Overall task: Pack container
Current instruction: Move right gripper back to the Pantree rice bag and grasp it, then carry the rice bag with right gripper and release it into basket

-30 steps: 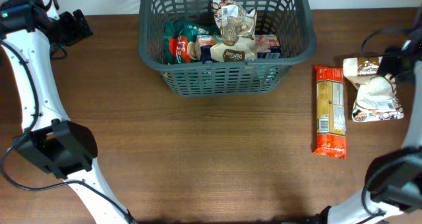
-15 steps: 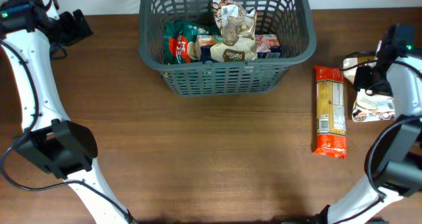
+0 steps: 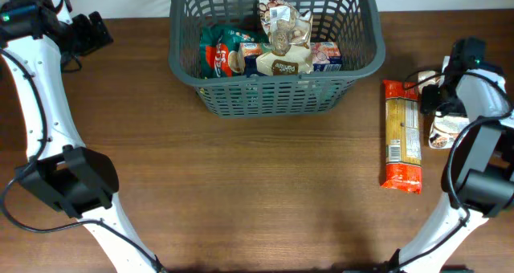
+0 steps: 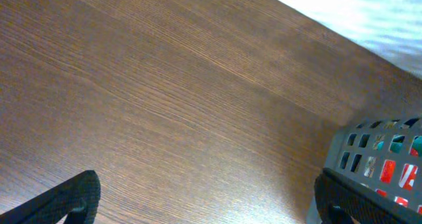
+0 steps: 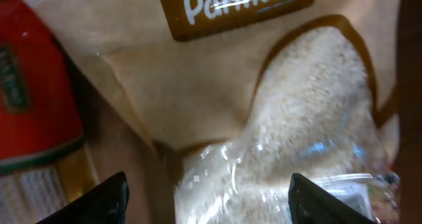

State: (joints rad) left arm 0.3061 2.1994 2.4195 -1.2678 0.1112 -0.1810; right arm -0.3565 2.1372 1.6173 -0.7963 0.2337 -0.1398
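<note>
Inside, the container [image 3: 273, 98] holds perhaps four snack packages [image 3: 283, 62].

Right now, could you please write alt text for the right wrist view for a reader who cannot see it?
Close-up of a beige bag with a clear window showing white grains and a brown label, filling the frame. A red packet lies at its left, and the right arm's two dark fingers sit wide apart at the bottom corners.

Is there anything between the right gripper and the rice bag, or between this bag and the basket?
Nothing separates the right gripper from the rice bag directly below it. The red pasta packet lies on the table between the bag and the basket; lift over it.
</note>
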